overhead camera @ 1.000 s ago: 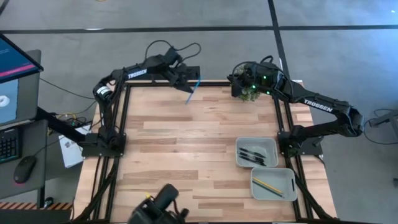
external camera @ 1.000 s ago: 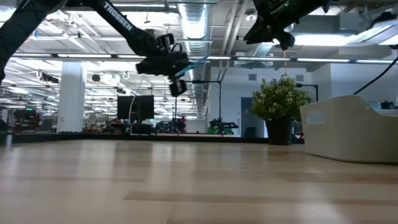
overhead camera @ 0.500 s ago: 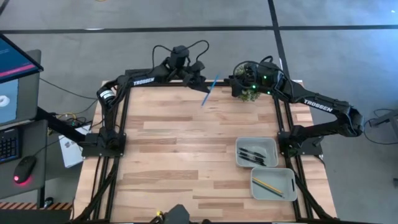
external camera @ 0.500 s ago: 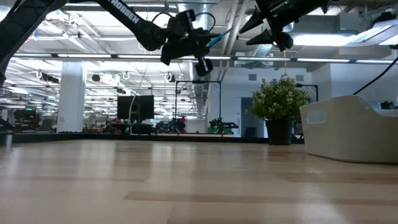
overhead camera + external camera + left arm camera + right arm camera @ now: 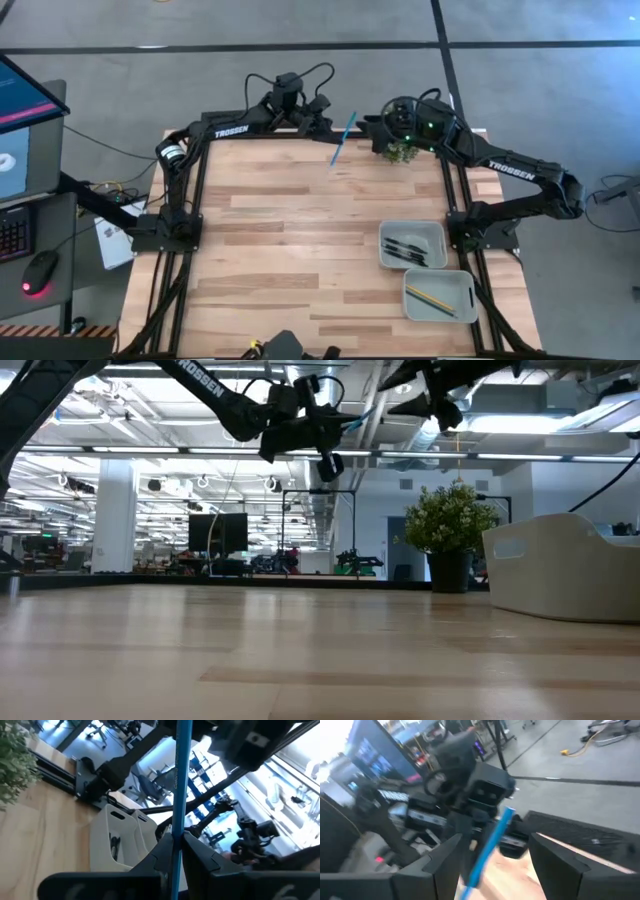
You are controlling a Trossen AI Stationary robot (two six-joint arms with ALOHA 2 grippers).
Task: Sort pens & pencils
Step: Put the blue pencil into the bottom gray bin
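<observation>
The blue pencil (image 5: 342, 139) hangs in the air near the top centre of the high view, over the table's far edge, slanting down to the left. The left gripper (image 5: 326, 127) pinches it at one end, its jaws pressed tight on the shaft; from the left wrist the pencil (image 5: 180, 785) runs straight up out of the fingers (image 5: 200, 860), its lower part in view between them. The right gripper (image 5: 375, 127) sits just right of the pencil, jaws spread wide, and from its own wrist the pencil (image 5: 487, 846) shows between the two fingers (image 5: 555, 857) without touching either; its lower tip is cut off by the frame.

At lower right of the high view, the upper grey tray (image 5: 437, 232) holds the black pens (image 5: 405, 250), too small to count surely, and the lower tray (image 5: 464, 282) holds the yellow pencil (image 5: 431, 298). A potted plant (image 5: 402, 152) stands partly hidden under the right arm. In the low view only one tray's pale wall (image 5: 560, 575) shows, its contents hidden.
</observation>
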